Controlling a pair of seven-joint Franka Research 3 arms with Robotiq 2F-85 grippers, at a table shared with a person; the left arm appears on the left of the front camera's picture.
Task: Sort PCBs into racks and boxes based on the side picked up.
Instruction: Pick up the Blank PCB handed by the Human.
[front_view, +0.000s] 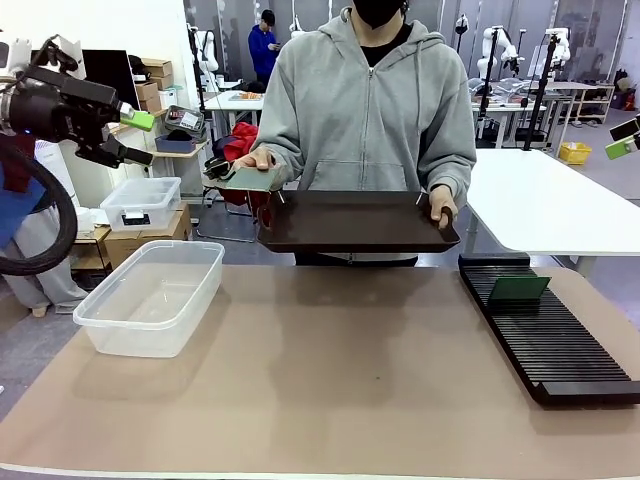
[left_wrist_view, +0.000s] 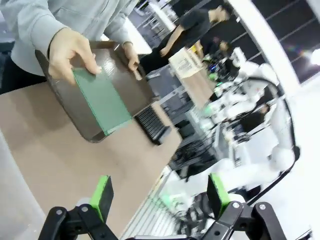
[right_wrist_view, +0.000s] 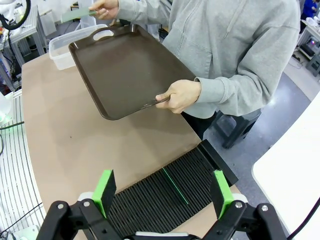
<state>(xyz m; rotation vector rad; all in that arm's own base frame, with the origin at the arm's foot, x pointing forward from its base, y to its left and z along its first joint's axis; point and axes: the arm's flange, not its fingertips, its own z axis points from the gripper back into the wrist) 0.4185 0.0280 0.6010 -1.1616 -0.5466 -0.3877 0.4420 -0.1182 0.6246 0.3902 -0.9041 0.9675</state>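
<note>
One circuit board (front_view: 250, 178) is in the person's hand (front_view: 257, 158) centre left, a second board (front_view: 517, 289) stands in the lone rack (front_view: 560, 350) at right, one tub (front_view: 150, 300) sits lower left, and the left gripper (left_wrist_view: 160, 195) and right gripper (right_wrist_view: 162, 192) gape wide, empty.

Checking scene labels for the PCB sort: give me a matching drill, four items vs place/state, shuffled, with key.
1 clear tub
2 black rack
3 brown tray
4 left pincer

a held off the table by the person's hand
b open, in the air
c on the table, robot's right, one PCB slotted in
d on the table, robot's left

Pairs: 1-d, 2-c, 3-a, 4-b
</note>
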